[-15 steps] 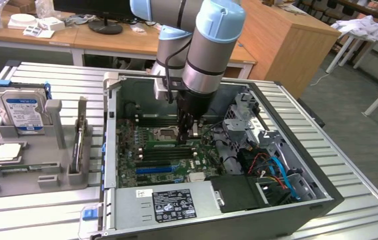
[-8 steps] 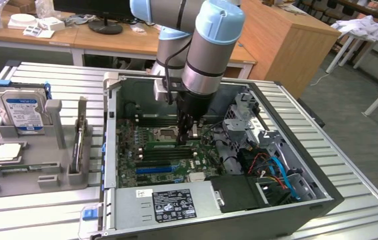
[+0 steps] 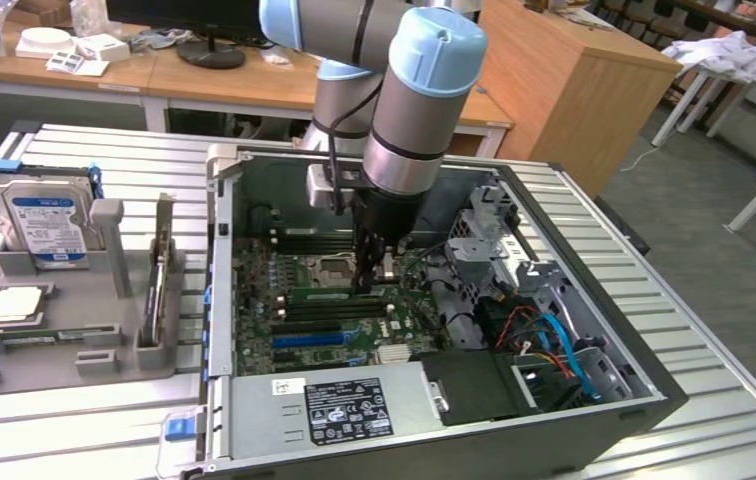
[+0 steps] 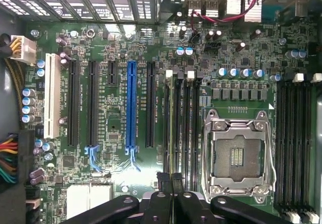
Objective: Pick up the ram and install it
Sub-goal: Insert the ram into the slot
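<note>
Slatted metal table [image 3: 85, 150] before wooden desks [image 3: 238, 88]; hand [image 3: 375, 287] pinched together over ram [image 3: 329, 294] in computer case [image 3: 652, 395].

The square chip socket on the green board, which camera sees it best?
The wrist view: the socket faces the camera, its metal frame and pins plain. The exterior view shows it aslant, beside the claw.

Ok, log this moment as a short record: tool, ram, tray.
tool: shut, inside the open case, tip at the ram's end
ram: lying along a memory slot beside the processor socket; seating unclear
tray: outside the case, holds upright hard drive and flat processor chip
</note>
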